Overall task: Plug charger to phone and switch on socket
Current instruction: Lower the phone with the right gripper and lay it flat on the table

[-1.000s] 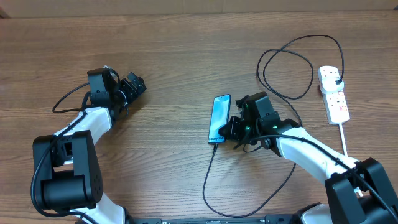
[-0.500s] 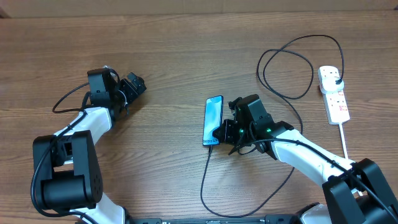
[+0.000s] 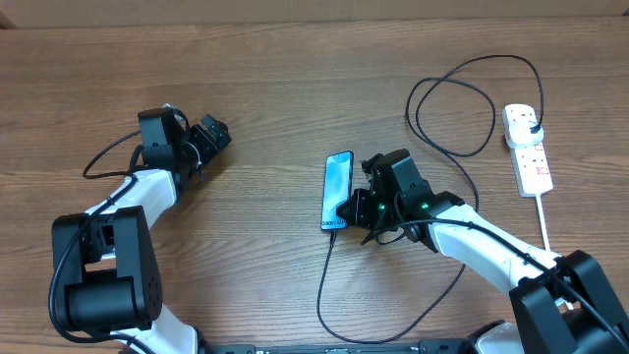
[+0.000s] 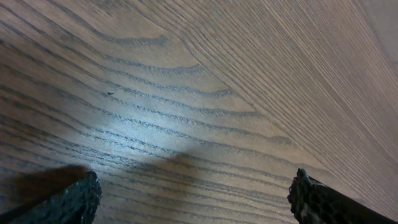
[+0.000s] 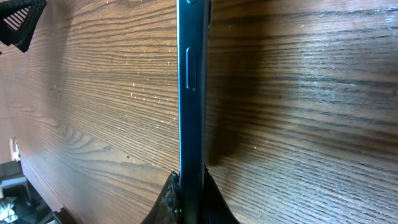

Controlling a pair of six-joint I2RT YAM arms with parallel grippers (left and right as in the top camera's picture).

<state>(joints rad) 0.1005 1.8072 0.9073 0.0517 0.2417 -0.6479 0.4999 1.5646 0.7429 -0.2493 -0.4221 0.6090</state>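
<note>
The right tool [image 3: 347,211] and the phone [image 3: 337,185] in its grip have shifted slightly left.

Spans the whole overhead view: brown wood-grain table [image 3: 275,88], grain running 9 to 3 o'clock. Gives way at 12 o'clock to a narrow paler strip [image 3: 295,6]. Catches a soft white glare [image 4: 106,121] toward 9 o'clock in the left wrist view.

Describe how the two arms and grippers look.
Both arms have white links between bulky black joint housings. The left arm has a thin black cable alongside; the right arm shows small green lights near its black wrist. The jaws are black and rough-textured.
</note>
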